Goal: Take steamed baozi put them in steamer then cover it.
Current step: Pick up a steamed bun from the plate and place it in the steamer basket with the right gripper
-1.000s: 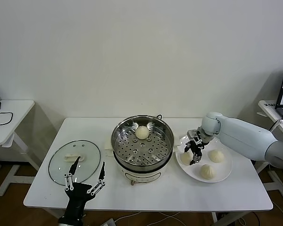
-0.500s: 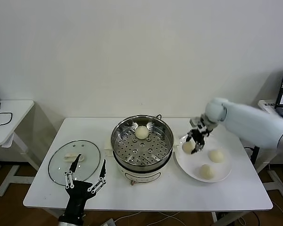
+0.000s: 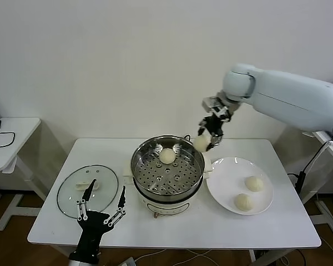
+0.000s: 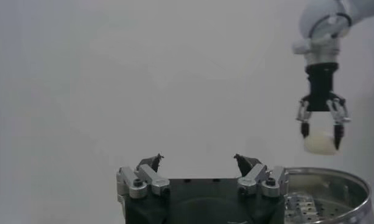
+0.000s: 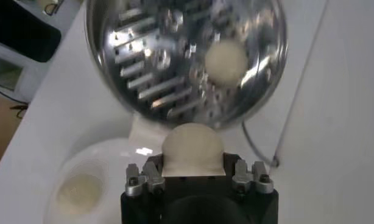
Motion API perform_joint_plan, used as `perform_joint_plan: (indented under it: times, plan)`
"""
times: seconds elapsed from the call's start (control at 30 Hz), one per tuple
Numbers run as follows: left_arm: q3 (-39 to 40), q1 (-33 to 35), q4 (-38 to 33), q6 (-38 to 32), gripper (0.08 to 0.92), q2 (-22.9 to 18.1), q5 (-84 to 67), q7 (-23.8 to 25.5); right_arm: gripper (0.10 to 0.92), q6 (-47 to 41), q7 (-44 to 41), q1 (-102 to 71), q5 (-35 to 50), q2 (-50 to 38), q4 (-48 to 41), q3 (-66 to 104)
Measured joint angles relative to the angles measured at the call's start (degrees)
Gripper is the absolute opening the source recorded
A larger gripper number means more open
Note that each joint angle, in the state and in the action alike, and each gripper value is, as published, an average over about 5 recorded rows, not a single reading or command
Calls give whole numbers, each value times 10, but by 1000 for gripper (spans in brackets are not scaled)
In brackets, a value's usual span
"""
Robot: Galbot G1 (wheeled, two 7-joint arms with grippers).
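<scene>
Your right tool (image 3: pixel 210 137) is gripping one baozi (image 3: pixel 201 143) by its sides, above the steamer (image 3: pixel 167 169) rim. It is looking soft and light, so be pinching gently. Your left tool (image 3: pixel 100 208) is idling spread over the table (image 3: pixel 277 221).

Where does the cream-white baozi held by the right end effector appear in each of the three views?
Head view: cream-white baozi in the right end effector, above the far right rim of the shiny steel steamer.
Left wrist view: same baozi hanging upper right, above the steamer rim.
Right wrist view: it sits between the fingers, low centre.
Shared landmark: the steamer.
</scene>
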Motion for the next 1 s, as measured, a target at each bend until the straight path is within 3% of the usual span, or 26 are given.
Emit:
perform_joint_plan:
  times: [0.37, 1.0]
  plan:
    - [3, -8, 4, 0, 823, -1, 0, -3, 666, -56, 70, -12, 59, 93, 14, -39]
    - [0, -9, 12, -1, 823, -1, 0, -7, 669, -88, 151, -81, 76, 172, -27, -51]
